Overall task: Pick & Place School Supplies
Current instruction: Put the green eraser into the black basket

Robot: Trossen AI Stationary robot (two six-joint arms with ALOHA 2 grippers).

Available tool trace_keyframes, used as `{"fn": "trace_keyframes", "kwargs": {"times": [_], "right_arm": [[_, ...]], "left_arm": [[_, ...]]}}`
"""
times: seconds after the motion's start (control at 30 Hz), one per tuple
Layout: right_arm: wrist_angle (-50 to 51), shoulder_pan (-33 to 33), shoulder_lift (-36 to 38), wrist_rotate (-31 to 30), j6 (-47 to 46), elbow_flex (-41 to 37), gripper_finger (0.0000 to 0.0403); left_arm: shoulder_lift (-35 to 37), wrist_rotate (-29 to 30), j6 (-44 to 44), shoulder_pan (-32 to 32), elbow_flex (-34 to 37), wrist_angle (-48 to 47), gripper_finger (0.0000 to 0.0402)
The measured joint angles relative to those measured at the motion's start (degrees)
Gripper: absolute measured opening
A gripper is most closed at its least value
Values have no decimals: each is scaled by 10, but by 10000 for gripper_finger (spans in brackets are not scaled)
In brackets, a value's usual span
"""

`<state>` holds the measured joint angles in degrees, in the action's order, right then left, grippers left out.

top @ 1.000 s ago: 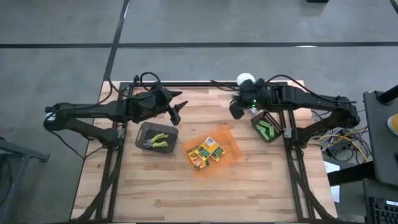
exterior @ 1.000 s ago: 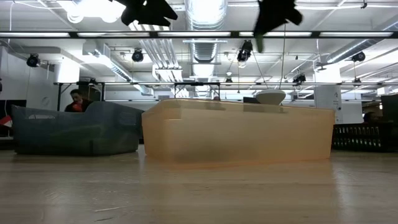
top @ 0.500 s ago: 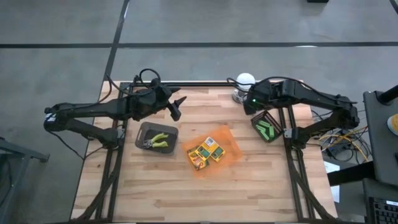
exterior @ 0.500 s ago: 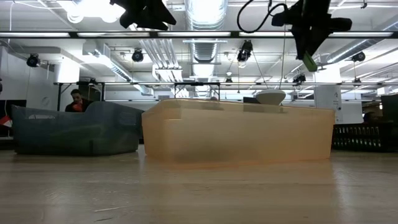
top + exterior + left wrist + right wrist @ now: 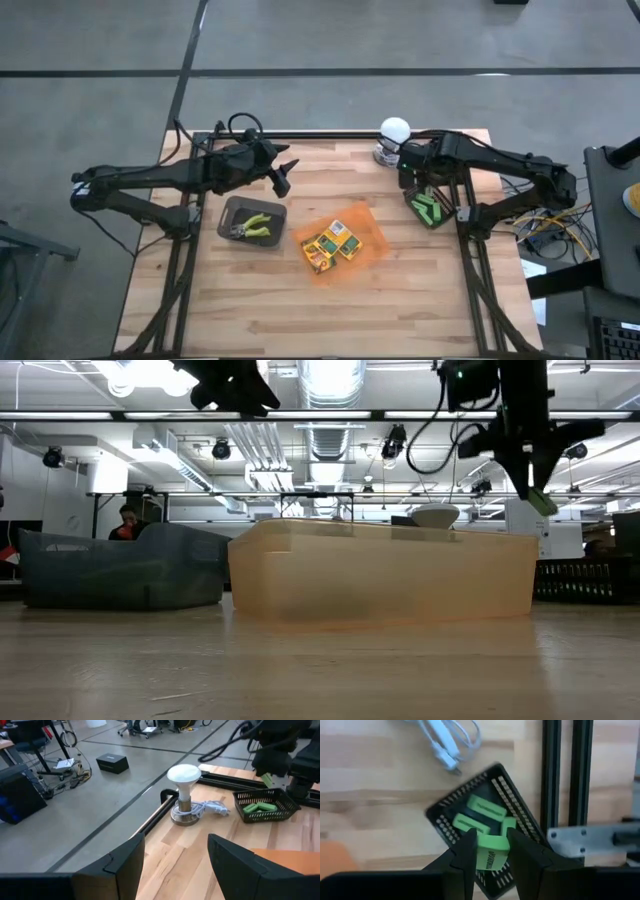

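— What's in the right gripper (image 5: 490,852)?

— I've got it clamped on a green piece (image 5: 491,854), directly above the black basket (image 5: 520,820) holding more green pieces (image 5: 485,809).

— And the left gripper (image 5: 172,857)?

— Fingers spread, holding nothing; I think it hangs just beyond the grey bin (image 5: 228,212).

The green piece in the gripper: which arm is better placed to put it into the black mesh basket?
The right arm. Its gripper already holds the green piece above the black mesh basket. The left gripper is open, far across the table.
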<state>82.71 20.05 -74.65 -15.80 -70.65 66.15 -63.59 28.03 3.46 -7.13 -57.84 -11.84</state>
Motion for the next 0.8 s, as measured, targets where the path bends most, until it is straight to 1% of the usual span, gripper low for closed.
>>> {"fn": "trace_keyframes", "kwargs": {"times": [0.2, 0.5, 0.6, 0.7, 0.8], "right_arm": [[-18, 23, 0, 45, -23, -66, 93], [-133, 30, -1, 73, -41, -163, 93], [-142, 30, -1, 81, -59, -189, 93], [-145, 30, -1, 107, -88, -216, 93], [-145, 30, -1, 118, -92, -239, 93]], "left_arm": [[0, 0, 0, 0, 0, -3, 222], [0, -1, -6, 0, 0, -12, 222], [0, -1, -7, 0, 0, -19, 222], [0, -1, -7, 0, 0, -28, 222], [0, -1, -8, 0, 0, -30, 222]]}}
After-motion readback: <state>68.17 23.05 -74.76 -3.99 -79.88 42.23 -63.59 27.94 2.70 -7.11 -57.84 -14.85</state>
